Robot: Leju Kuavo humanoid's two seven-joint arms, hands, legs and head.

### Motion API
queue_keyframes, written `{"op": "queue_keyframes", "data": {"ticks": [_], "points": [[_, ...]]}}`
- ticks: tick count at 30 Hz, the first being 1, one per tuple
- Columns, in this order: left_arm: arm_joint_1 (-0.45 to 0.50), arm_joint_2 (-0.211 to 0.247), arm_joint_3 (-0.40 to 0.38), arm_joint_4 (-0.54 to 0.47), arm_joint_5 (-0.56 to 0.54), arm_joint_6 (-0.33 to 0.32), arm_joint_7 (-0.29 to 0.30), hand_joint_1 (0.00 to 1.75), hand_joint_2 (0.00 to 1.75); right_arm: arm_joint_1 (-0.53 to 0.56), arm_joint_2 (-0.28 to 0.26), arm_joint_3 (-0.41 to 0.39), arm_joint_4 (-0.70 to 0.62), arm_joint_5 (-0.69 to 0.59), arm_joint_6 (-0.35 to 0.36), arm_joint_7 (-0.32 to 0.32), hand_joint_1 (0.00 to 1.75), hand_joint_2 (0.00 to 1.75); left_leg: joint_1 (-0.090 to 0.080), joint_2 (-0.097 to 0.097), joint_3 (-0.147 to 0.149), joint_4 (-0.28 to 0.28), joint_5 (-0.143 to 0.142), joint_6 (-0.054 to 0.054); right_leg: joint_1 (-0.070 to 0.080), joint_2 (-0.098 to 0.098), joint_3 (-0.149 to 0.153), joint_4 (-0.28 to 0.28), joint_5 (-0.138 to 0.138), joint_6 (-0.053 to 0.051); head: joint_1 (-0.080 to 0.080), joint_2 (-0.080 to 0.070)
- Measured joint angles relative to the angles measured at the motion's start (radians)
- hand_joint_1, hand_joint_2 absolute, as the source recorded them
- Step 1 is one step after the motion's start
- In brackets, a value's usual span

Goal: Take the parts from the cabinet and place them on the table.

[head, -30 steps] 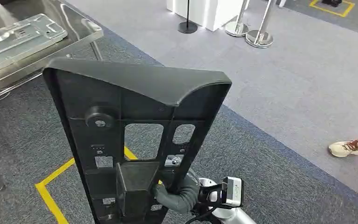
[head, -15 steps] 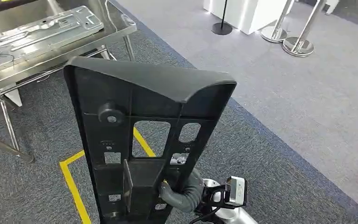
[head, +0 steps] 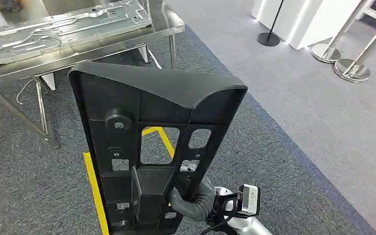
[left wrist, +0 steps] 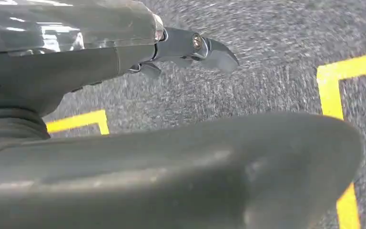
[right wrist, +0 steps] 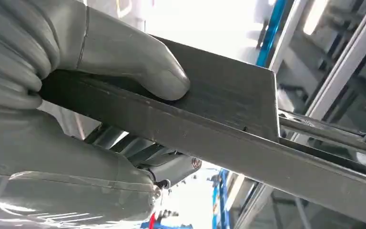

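A large black plastic part point(head: 156, 142) with ribs and cut-out windows stands upright close in front of me in the head view. My right hand point(head: 191, 203) grips it near its lower end. In the right wrist view the grey thumb point(right wrist: 124, 52) presses on a flat rib of the part point(right wrist: 228, 109), with the fingers wrapped under it. My left hand point(left wrist: 181, 47) hangs over the carpet with its fingers apart and nothing in it. A steel table point(head: 166, 27) stands ahead at the upper left, carrying a stamped metal sheet point(head: 68, 24).
Yellow floor tape point(head: 94, 186) marks the dark carpet under the part. Thin table legs point(head: 41, 112) reach down at the left. Black and chrome stanchion bases point(head: 351, 68) and a white plinth point(head: 313, 19) stand at the far right on lighter carpet.
The camera has turned and moved: the table now sits closer and more central, the stanchions have slid right, and a person's shoe has left the picture. The part stays in my right hand.
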Motion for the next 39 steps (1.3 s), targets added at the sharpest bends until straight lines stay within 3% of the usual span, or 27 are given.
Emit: {"op": "queue_keyframes", "data": {"ticks": [1,2,5,6,8,9,11,12,13,15,16,17,18,21,22,23,24,26,27,29,30,31,32,34,36,37,39], "points": [[0.0,-0.004,0.0,0.0,0.0,0.0,0.0,0.0,0.0,-0.001,0.0,0.0,0.0,0.0,0.001,0.0,1.75,1.75,0.004,-0.011,-0.003,0.001,-0.001,-0.002,-0.002,0.055,0.028,-0.077,0.024,-0.007,0.0,0.0],[-0.005,-0.005,0.002,0.0,0.0,0.0,0.0,0.0,0.0,0.0,0.0,-0.002,0.0,-0.001,0.001,0.0,1.75,1.75,-0.003,-0.023,-0.009,0.008,-0.002,-0.007,-0.006,0.068,0.037,-0.096,0.015,-0.007,0.0,0.0],[0.004,-0.006,0.006,0.0,-0.002,0.0,-0.003,0.0,0.0,-0.005,-0.001,-0.005,0.0,-0.004,0.002,0.0,1.75,1.75,0.01,-0.055,-0.016,-0.001,0.004,-0.027,0.005,0.039,0.037,-0.094,0.015,-0.014,0.0,0.0],[0.006,-0.004,0.008,0.0,-0.003,0.0,-0.005,0.0,0.0,-0.007,0.0,-0.006,0.0,-0.004,0.002,0.0,1.75,1.75,0.003,-0.065,-0.016,-0.001,0.002,-0.034,-0.01,0.024,0.043,-0.108,0.021,-0.021,0.0,0.0],[0.006,-0.006,0.011,0.0,-0.003,0.0,-0.006,0.0,0.0,-0.009,0.002,-0.006,0.0,-0.005,0.002,0.0,1.75,1.75,0.002,0.038,-0.048,0.073,-0.045,-0.04,-0.007,-0.004,0.056,-0.12,0.022,-0.033,0.0,0.0],[0.0,-0.005,0.012,0.0,-0.003,0.0,-0.008,0.0,0.0,-0.008,0.001,-0.006,0.0,-0.005,0.002,0.0,1.75,1.75,0.005,0.066,-0.088,0.152,-0.084,-0.047,-0.006,-0.019,0.057,-0.12,0.021,-0.035,-0.001,0.0],[-0.002,-0.004,0.013,0.0,-0.003,0.0,-0.008,0.0,0.0,-0.005,0.001,-0.007,0.001,-0.005,0.002,0.0,1.75,1.75,0.011,0.082,-0.163,0.297,-0.14,-0.056,-0.004,-0.048,0.058,-0.119,0.016,-0.036,0.0,0.0],[-0.001,-0.005,0.013,0.0,-0.003,-0.001,-0.007,0.0,0.0,-0.005,0.001,-0.006,0.002,-0.005,0.002,0.0,1.75,1.75,0.015,0.086,-0.177,0.32,-0.135,-0.061,-0.004,-0.062,0.059,-0.119,0.014,-0.034,0.0,0.0],[0.002,-0.005,0.013,0.0,-0.003,-0.001,-0.007,0.0,0.0,-0.005,0.001,-0.006,0.003,-0.005,0.002,0.0,1.75,1.75,0.018,0.089,-0.162,0.289,-0.105,-0.064,-0.005,-0.074,0.062,-0.118,0.011,-0.032,0.0,0.0],[0.004,-0.004,0.013,0.0,-0.003,0.0,-0.008,0.0,0.0,-0.006,0.001,-0.007,0.003,-0.005,0.002,0.0,1.75,1.75,0.022,0.108,-0.073,0.121,-0.016,-0.066,-0.007,-0.097,0.071,-0.113,0.0,-0.024,0.0,0.0],[0.003,-0.003,0.013,0.0,-0.003,0.0,-0.008,0.0,0.0,-0.007,0.001,-0.007,0.003,-0.005,0.002,0.0,1.75,1.75,0.021,0.147,-0.024,0.03,0.015,-0.065,-0.007,-0.108,0.077,-0.109,-0.007,-0.018,-0.001,0.0],[-0.001,-0.005,0.013,0.0,-0.003,0.0,-0.008,0.0,0.0,-0.008,0.001,-0.007,0.003,-0.005,0.002,0.0,1.75,1.75,0.005,0.177,-0.016,0.013,-0.008,-0.053,0.004,-0.116,0.078,-0.107,-0.013,-0.01,-0.001,0.0],[-0.003,-0.004,0.013,0.0,-0.003,0.0,-0.008,0.0,0.0,-0.009,0.001,-0.007,0.003,-0.004,0.002,0.0,1.75,1.75,0.009,0.156,-0.018,0.012,-0.002,-0.038,0.005,-0.124,0.078,-0.105,-0.015,-0.005,0.0,0.0],[0.003,-0.005,0.014,0.0,-0.003,0.0,-0.008,0.0,0.0,-0.01,0.001,-0.007,0.003,-0.005,0.002,0.0,1.75,1.75,0.007,0.125,-0.024,0.012,-0.004,-0.021,0.004,-0.15,0.086,-0.109,-0.019,0.01,0.0,0.0],[0.005,-0.005,0.015,0.0,-0.004,0.0,-0.008,0.0,0.0,-0.013,0.002,-0.007,0.002,-0.005,0.002,0.0,1.75,1.75,0.013,0.115,-0.02,0.007,-0.001,-0.015,-0.003,-0.124,0.086,-0.101,-0.029,0.02,0.0,0.0],[0.003,-0.005,0.016,0.0,-0.006,0.0,-0.008,0.0,0.0,-0.013,0.002,-0.007,0.002,-0.005,0.002,0.0,1.75,1.75,0.012,0.11,-0.02,0.007,0.0,-0.008,-0.005,-0.07,0.07,-0.061,-0.059,0.022,0.0,0.0],[0.001,-0.005,0.018,0.0,-0.007,0.0,-0.009,0.0,0.0,-0.013,0.002,-0.008,0.001,-0.006,0.002,0.0,1.75,1.75,0.012,0.105,-0.02,0.007,0.0,-0.004,-0.005,-0.042,0.033,0.012,-0.1,0.021,0.0,0.0],[-0.004,-0.005,0.02,0.0,-0.01,0.0,-0.01,0.0,0.0,-0.008,0.0,-0.008,0.001,-0.006,0.0,0.0,1.75,1.75,0.008,0.089,-0.021,0.007,-0.001,0.0,-0.004,-0.021,-0.06,0.191,-0.171,0.021,0.0,0.0],[-0.004,-0.005,0.021,0.0,-0.01,0.0,-0.01,0.0,0.0,-0.006,0.0,-0.008,0.001,-0.007,0.001,0.0,1.75,1.75,0.005,0.081,-0.021,0.008,-0.002,0.001,-0.004,-0.02,-0.097,0.253,-0.185,0.019,0.0,0.0],[-0.003,-0.005,0.023,0.0,-0.013,0.0,-0.011,0.0,0.0,-0.004,0.0,-0.008,0.001,-0.013,-0.001,0.0,1.75,1.75,0.003,0.068,-0.018,0.009,-0.003,0.002,-0.004,-0.02,-0.092,0.209,-0.121,0.012,0.0,0.0],[-0.003,-0.005,0.023,0.0,-0.015,0.0,-0.012,0.0,0.0,-0.004,0.0,-0.008,0.001,-0.016,-0.003,0.0,1.75,1.75,0.002,0.063,-0.016,0.01,-0.004,0.001,-0.003,-0.02,-0.068,0.145,-0.08,0.008,0.0,0.0],[-0.004,-0.005,0.025,0.0,-0.017,-0.002,-0.015,0.0,0.0,-0.005,0.0,-0.008,0.001,-0.019,-0.006,0.0,1.75,1.75,-0.001,0.056,-0.013,0.012,-0.006,-0.001,0.0,-0.017,-0.014,0.02,-0.013,-0.003,0.0,0.0],[-0.004,-0.007,0.028,0.0,-0.017,-0.003,-0.016,0.0,0.0,-0.005,0.0,-0.008,-0.002,-0.019,-0.006,0.0,1.75,1.75,0.0,0.052,-0.013,0.012,-0.007,-0.002,0.003,-0.009,0.022,-0.063,0.017,-0.015,0.0,0.0],[-0.004,-0.01,0.031,0.0,-0.018,-0.004,-0.018,0.0,0.0,-0.004,0.001,-0.008,-0.003,-0.019,-0.006,0.0,1.75,1.75,-0.003,0.049,-0.018,0.015,-0.008,-0.014,0.007,-0.012,0.026,-0.084,0.012,-0.012,0.0,0.0],[-0.001,-0.01,0.035,0.0,-0.02,-0.005,-0.02,0.0,0.0,-0.003,0.002,-0.01,-0.004,-0.021,-0.007,0.0,1.75,1.75,0.0,0.049,-0.015,0.008,-0.006,-0.025,0.011,-0.011,0.025,-0.087,0.014,-0.02,0.0,0.0],[-0.002,-0.008,0.037,0.0,-0.021,-0.006,-0.023,0.0,0.0,-0.003,0.003,-0.011,-0.006,-0.021,-0.008,0.0,1.75,1.75,-0.007,0.049,-0.014,0.009,-0.009,-0.031,-0.002,-0.014,0.032,-0.1,0.021,-0.025,0.0,0.0],[-0.002,-0.007,0.037,0.0,-0.029,-0.013,-0.03,0.0,0.0,0.0,0.006,-0.014,-0.013,-0.021,-0.013,0.0,1.75,1.75,-0.002,0.072,-0.041,0.078,-0.058,-0.039,-0.004,-0.02,0.041,-0.11,0.024,-0.032,0.0,0.0]]}}
